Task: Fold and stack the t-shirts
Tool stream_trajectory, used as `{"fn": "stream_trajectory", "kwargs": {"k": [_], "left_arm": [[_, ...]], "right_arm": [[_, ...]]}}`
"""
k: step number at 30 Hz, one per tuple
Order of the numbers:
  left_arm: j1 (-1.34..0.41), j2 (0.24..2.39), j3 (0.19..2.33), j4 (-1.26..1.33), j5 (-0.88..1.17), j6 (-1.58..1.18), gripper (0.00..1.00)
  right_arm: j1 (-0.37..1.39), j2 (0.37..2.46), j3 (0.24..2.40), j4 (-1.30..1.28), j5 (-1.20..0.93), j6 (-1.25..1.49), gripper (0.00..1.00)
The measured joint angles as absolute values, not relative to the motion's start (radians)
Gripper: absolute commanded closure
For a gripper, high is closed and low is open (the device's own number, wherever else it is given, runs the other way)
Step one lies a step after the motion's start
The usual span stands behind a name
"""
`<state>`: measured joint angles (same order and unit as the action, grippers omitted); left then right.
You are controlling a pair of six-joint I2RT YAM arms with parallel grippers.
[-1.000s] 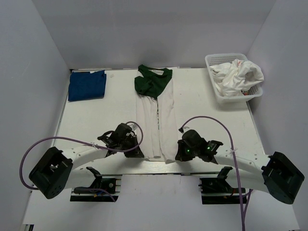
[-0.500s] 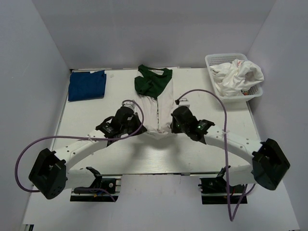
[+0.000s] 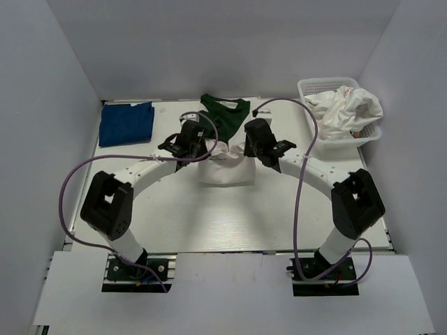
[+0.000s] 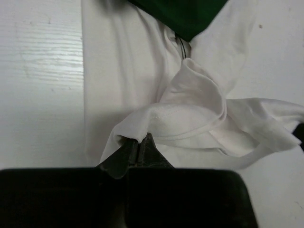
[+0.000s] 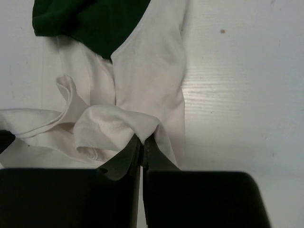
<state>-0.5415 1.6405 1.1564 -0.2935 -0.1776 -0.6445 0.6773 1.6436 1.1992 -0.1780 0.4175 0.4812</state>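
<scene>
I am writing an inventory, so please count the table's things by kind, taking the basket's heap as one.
White cloth t-shirt with dark green sleeves: 1
Dark blue folded cloth t-shirt: 1
White plastic lattice basket: 1
Heap of white cloth in it: 1
Total: 4

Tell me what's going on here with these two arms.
Two robot arms are folding a white t-shirt with green sleeves. The left claw and right claw are each shut on its bottom hem, holding it doubled over the body, near the green collar. A folded blue shirt lies at the far left; more white shirts sit in the basket, far right.
</scene>
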Motion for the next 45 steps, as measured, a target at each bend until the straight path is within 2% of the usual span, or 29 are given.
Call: {"fn": "stream_trajectory", "kwargs": {"k": [5, 16, 18, 21, 22, 23, 24, 25, 26, 28, 31, 32, 33, 35, 39, 45], "left_arm": [[-0.491, 1.713, 1.192, -0.267, -0.167, -0.612, 1.0], [-0.438, 1.877, 1.329, -0.218, -0.085, -0.558, 0.99], [-0.431, 1.908, 1.351, -0.215, -0.072, -0.555, 0.87], [-0.416, 1.966, 1.414, -0.233, -0.062, -0.543, 0.51], [-0.412, 1.98, 1.432, -0.238, -0.065, -0.538, 0.25], [-0.406, 1.989, 1.445, -0.244, -0.071, -0.534, 0.17], [-0.4, 1.99, 1.451, -0.248, -0.072, -0.538, 0.14], [-0.397, 1.988, 1.455, -0.254, -0.075, -0.541, 0.04], [-0.393, 1.984, 1.457, -0.255, -0.075, -0.537, 0.0], [-0.384, 1.972, 1.456, -0.26, -0.075, -0.538, 0.0], [-0.374, 1.922, 1.424, -0.256, -0.071, -0.535, 0.0], [-0.373, 1.887, 1.392, -0.252, -0.067, -0.535, 0.0], [-0.374, 1.845, 1.354, -0.253, -0.065, -0.535, 0.0], [-0.378, 1.753, 1.267, -0.242, -0.051, -0.535, 0.0], [-0.393, 1.551, 1.069, -0.221, -0.001, -0.547, 0.0], [-0.406, 1.318, 0.792, -0.217, 0.063, -0.588, 0.0]], "right_arm": [[0.641, 1.762, 1.317, -0.144, 0.389, 0.431, 1.0], [0.575, 1.896, 1.421, -0.13, 0.348, 0.407, 1.0], [0.561, 1.937, 1.451, -0.128, 0.329, 0.404, 1.0], [0.538, 2.006, 1.497, -0.13, 0.281, 0.382, 0.81], [0.531, 2.03, 1.514, -0.133, 0.266, 0.374, 0.63], [0.524, 2.054, 1.536, -0.137, 0.249, 0.363, 0.58], [0.517, 2.075, 1.56, -0.149, 0.229, 0.345, 0.55], [0.511, 2.096, 1.59, -0.167, 0.206, 0.331, 0.52], [0.506, 2.108, 1.612, -0.178, 0.186, 0.323, 0.48], [0.499, 2.107, 1.625, -0.187, 0.157, 0.308, 0.44], [0.494, 2.061, 1.589, -0.178, 0.121, 0.3, 0.33], [0.495, 2.025, 1.548, -0.174, 0.107, 0.299, 0.33], [0.496, 1.985, 1.503, -0.163, 0.094, 0.299, 0.22], [0.5, 1.883, 1.377, -0.131, 0.047, 0.307, 0.1], [0.514, 1.794, 1.252, -0.074, -0.068, 0.305, 0.1], [0.548, 1.938, 1.341, -0.057, -0.16, 0.283, 0.1]]}}
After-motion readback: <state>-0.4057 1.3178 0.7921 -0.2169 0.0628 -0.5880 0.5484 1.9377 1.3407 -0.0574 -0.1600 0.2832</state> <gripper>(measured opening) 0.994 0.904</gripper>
